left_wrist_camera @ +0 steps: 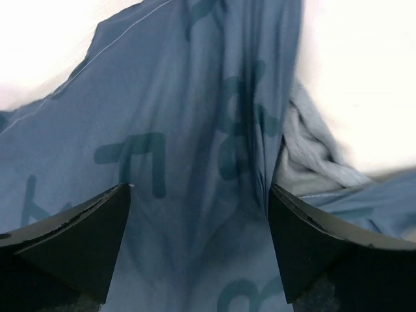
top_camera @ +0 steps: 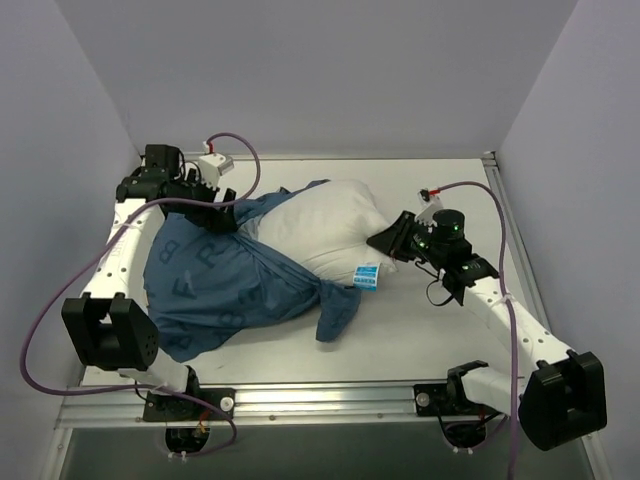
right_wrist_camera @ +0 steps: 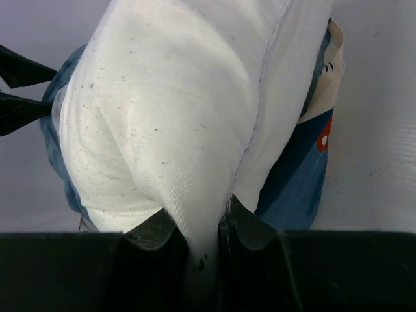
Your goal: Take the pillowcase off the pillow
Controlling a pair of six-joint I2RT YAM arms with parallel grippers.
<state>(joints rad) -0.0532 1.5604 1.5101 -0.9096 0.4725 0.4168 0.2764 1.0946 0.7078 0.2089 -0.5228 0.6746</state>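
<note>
The pillowcase [top_camera: 210,290] lay bunched over the left end of the pillow [top_camera: 325,225], in the middle of the table [top_camera: 430,335]. The right gripper [right_wrist_camera: 207,224] pinched the pillow's white corner. The left gripper [left_wrist_camera: 198,221] stood open over blue cloth. It should have closed on 1 thick fold, then pulled left.

Pale lavender walls [top_camera: 330,70], white tabletop [top_camera: 420,340], metal rail [top_camera: 330,400] along near edge
</note>
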